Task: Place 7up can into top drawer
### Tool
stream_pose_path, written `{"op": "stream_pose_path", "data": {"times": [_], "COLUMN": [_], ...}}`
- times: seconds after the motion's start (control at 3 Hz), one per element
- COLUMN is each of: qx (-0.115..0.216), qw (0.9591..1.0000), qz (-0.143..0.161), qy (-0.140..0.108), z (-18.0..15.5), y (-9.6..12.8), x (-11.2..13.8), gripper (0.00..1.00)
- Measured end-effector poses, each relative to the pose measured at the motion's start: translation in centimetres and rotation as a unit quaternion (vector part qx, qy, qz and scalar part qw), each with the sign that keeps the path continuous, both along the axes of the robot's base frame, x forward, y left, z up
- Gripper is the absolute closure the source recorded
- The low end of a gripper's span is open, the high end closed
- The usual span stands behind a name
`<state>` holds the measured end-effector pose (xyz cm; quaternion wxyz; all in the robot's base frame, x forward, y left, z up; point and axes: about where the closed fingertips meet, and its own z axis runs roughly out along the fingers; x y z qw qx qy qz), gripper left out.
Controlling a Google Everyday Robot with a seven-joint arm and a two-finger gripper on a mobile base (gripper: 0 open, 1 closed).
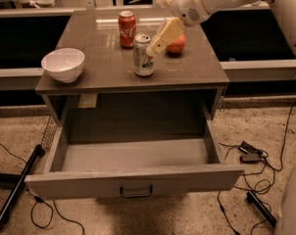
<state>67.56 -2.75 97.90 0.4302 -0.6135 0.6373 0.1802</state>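
Observation:
The 7up can (143, 56), pale silver with green markings, stands upright near the front middle of the grey table top (104, 72). My gripper (152, 49) reaches down from the upper right on the white arm. Its cream tip is right at the can's upper right side, seemingly touching it. The top drawer (133, 180) is pulled wide open below the table. Its inside is bare and its dark handle (136, 192) sits at the middle of the front panel.
A red cola can (127, 28) stands behind the 7up can. An orange-red round fruit (177, 44) lies behind my gripper. A white bowl (63, 64) sits at the table's left. Cables and dark rods (18, 185) lie on the floor on both sides.

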Motion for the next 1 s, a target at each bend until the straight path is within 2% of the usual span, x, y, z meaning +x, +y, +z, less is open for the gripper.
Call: {"op": "stream_pose_path", "data": {"times": [0.33, 1.0], "qx": [0.014, 0.064], "qw": [0.9997, 0.9962], "qz": [0.006, 0.006], "qy": [0.019, 0.059], "z": [-2.5, -6.1], "y": [1.5, 2.6], "x": [2.0, 4.8], "gripper": [0.00, 0.00]}}
